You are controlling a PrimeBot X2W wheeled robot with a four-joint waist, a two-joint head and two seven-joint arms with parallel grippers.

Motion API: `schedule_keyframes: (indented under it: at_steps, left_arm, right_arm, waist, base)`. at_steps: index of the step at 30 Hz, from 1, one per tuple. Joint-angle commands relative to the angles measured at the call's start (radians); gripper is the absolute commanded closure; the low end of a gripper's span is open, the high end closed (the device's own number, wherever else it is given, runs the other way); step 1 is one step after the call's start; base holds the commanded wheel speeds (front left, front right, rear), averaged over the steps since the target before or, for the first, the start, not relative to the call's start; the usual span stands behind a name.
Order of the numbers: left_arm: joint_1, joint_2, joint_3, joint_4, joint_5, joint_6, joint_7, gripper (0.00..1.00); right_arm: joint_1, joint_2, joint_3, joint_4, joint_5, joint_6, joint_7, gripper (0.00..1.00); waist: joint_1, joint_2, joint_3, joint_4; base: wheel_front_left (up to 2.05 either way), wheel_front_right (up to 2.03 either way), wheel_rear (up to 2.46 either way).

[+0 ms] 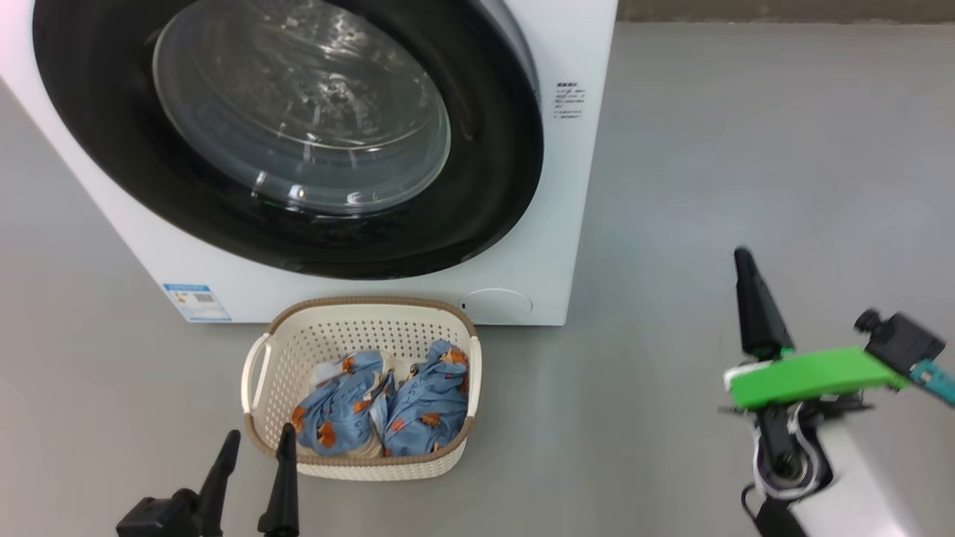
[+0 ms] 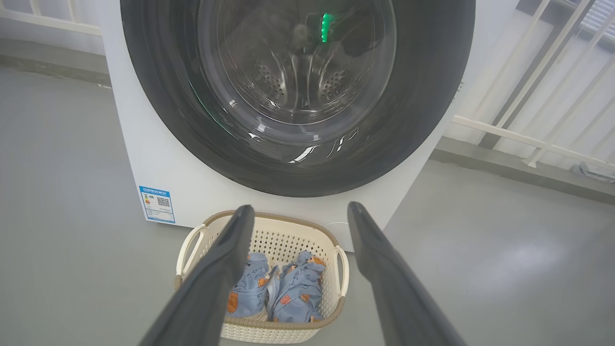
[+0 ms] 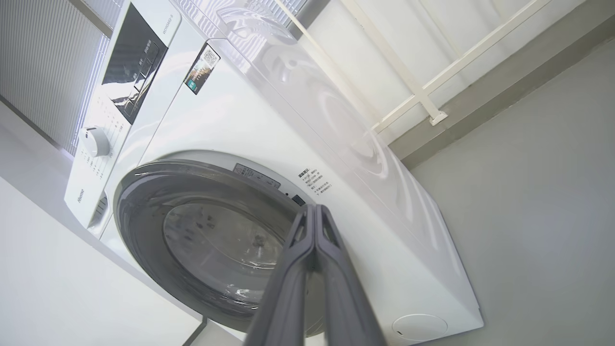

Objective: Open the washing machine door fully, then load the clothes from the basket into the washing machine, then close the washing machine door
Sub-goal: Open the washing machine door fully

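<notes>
Step in hand: opening, the first of the task. The large round glossy black washing machine door (image 1: 298, 112), with its clear glass porthole, lies flush against the big white boxy front-loading washing machine (image 1: 571, 224), and nothing is loaded. The right gripper (image 1: 744, 257), fingers pressed together on nothing, stands over the bare grey floor (image 1: 746, 149) to the right of the machine and apart from it. The left gripper (image 1: 260, 430), fingers spread and empty, hovers at the near left rim of the small cream perforated plastic basket (image 1: 373, 304). The basket sits just beside the machine's front and holds the blue bear-printed clothes (image 1: 388, 410).

Judgement: the next move calls for catching the door's right edge; which side it hinges on I cannot tell. The basket lies close under the door's likely swing. Open room for moving lies on the right
</notes>
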Motion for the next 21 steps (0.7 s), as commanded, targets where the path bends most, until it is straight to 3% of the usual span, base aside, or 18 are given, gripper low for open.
schedule_keyframes:
  at_steps: [1,10,21]
  left_arm:
    - [-0.036,0.003,0.028,-0.02,-0.01,-0.002,-0.007,0.0]
    - [-0.09,-0.005,-0.007,-0.025,-0.027,-0.002,-0.007,0.0]
    - [-0.149,-0.013,-0.055,-0.023,-0.054,-0.002,-0.007,0.0]
  right_arm:
    - [-0.05,-0.014,0.036,-0.027,0.052,0.001,-0.012,1.0]
    - [-0.212,-0.141,0.125,-0.048,0.447,0.001,0.055,1.0]
    - [-0.367,-0.242,0.139,-0.064,0.667,0.001,0.285,1.0]
  waist:
    - [0.0,-0.0001,0.017,0.017]
    - [0.0,-0.0001,0.091,0.073]
    - [0.0,-0.0001,0.189,0.124]
  base:
    - [0.0,0.0,0.0]
    - [0.0,0.0,0.0]
    - [0.0,0.0,0.0]
